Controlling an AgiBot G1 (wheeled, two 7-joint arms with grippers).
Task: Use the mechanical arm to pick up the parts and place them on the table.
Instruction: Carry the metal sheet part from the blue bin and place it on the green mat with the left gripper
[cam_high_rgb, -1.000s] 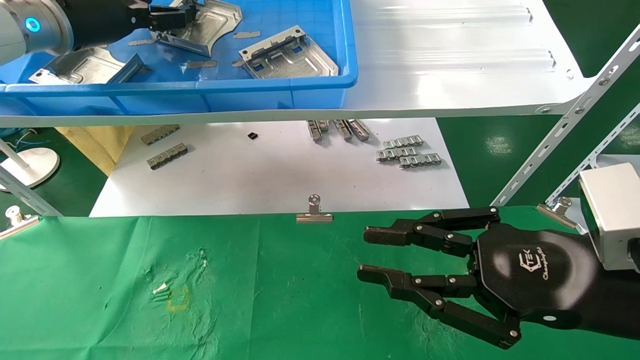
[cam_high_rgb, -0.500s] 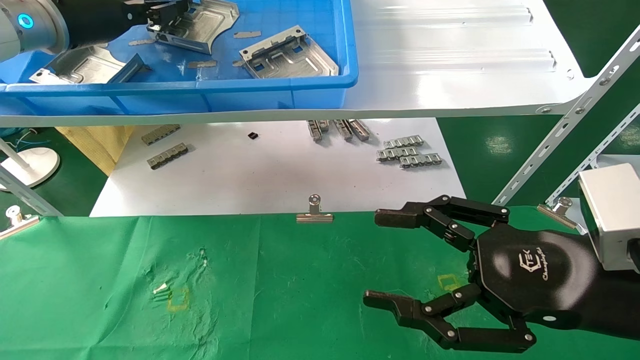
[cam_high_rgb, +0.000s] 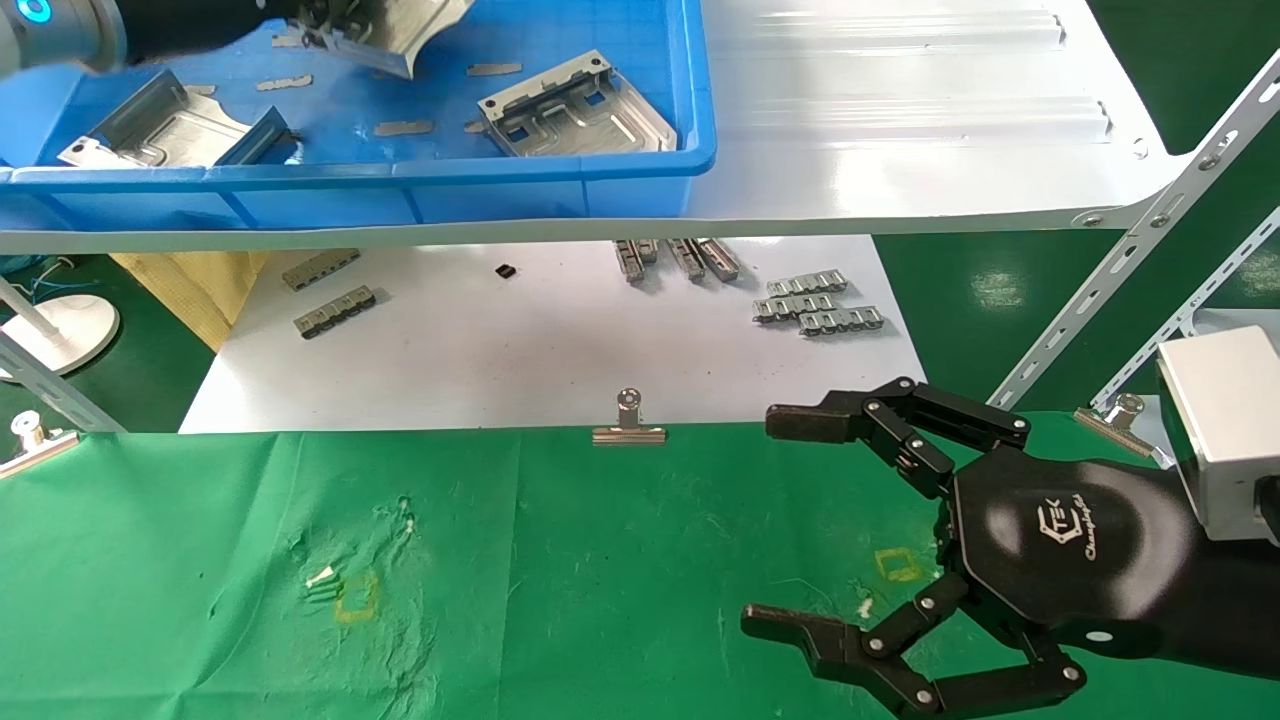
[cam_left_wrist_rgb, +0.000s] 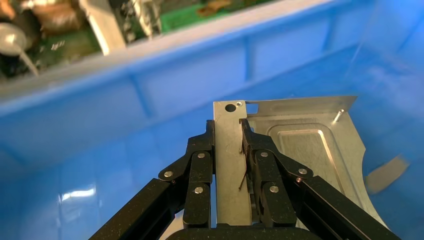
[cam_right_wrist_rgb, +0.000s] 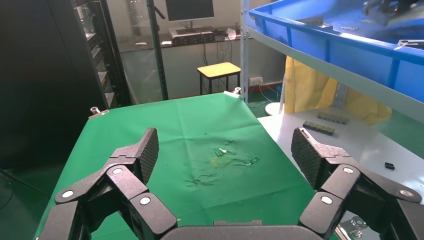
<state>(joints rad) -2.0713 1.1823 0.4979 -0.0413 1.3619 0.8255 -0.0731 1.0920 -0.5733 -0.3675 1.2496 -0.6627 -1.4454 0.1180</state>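
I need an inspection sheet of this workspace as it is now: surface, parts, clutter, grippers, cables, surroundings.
Surface: green cloth table, wrinkled, with yellow square outlines; no part lies on it yet.
Job's things: one sheet-metal part clamped by its flange in the left gripper; two more parts lie in the blue bin.
Clutter: grey link strips and a small black piece on the white sheet; binder clips on the cloth's edge.
Grippers: left gripper shut on the part, inside the bin; right gripper open, above the cloth.
Cables: thin wires at far left.
Surroundings: white shelf board, metal braces.
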